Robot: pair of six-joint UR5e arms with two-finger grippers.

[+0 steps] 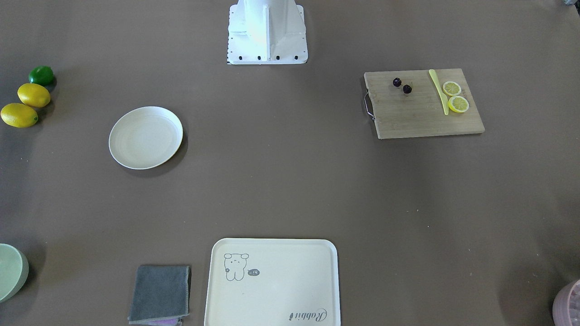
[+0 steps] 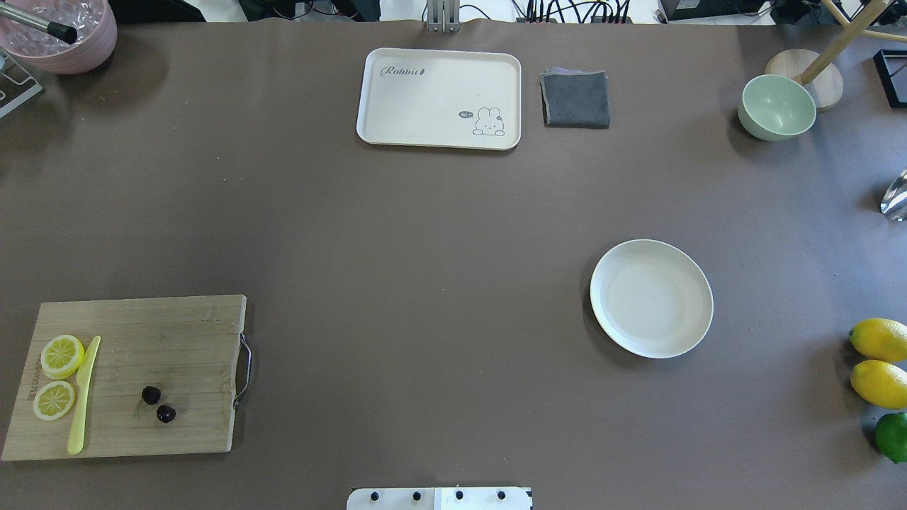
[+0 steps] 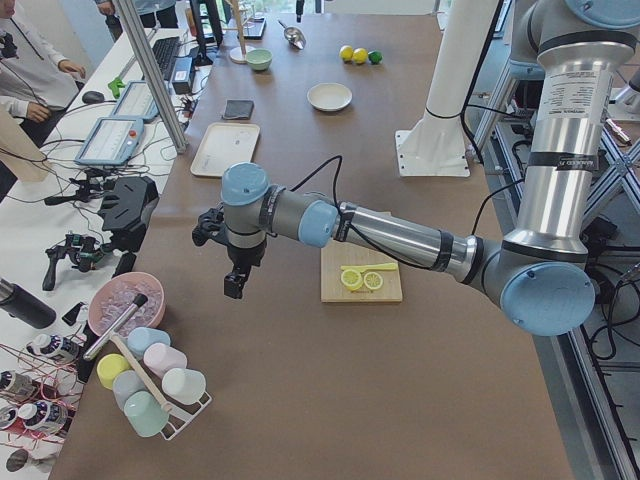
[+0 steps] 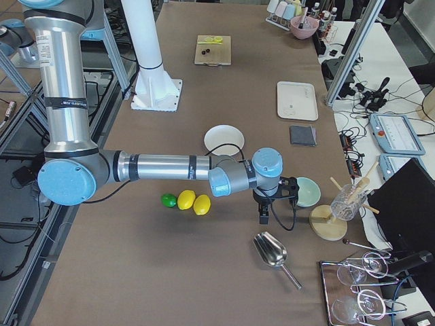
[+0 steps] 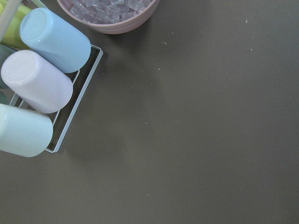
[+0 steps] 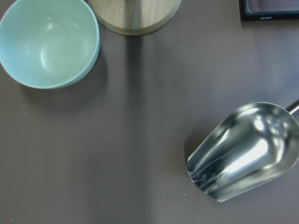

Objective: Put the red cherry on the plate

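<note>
Overhead exterior view: the red cherry [image 2: 151,395], two tiny dark maroon balls, lies on a rectangular bamboo cutting board [image 2: 163,340] with a metal handle, near the surface's [image 2: 425,248] left front corner. On that board, further left, are two yellow lemon slices [image 2: 62,355] and a pale yellow-green plastic knife [image 2: 83,397] just beside them. Small print runs along the board's left edge, too small to read.

The round cream-white plate [image 2: 652,297] with a raised rim sits bare, well apart from the cherry, on the right half of the surface.

At the far edge lies a rectangular cream tray [image 2: 439,92] that reads "Rabbit" in script, with a small animal drawing and a speech bubble reading "hi~". A folded grey cloth [image 2: 575,99] is just beside it, and a pale green bowl [image 2: 776,106] stands further right.

My left tool [image 3: 233,288] hangs over bare surface near a pink bowl of ice [image 3: 125,300] and a rack of pastel cups [image 3: 150,385]. My right tool [image 4: 263,217] hangs between the green bowl and a shiny metal scoop [image 4: 270,250]. Neither wrist view shows fingers, but both tools are spread wide open.
</note>
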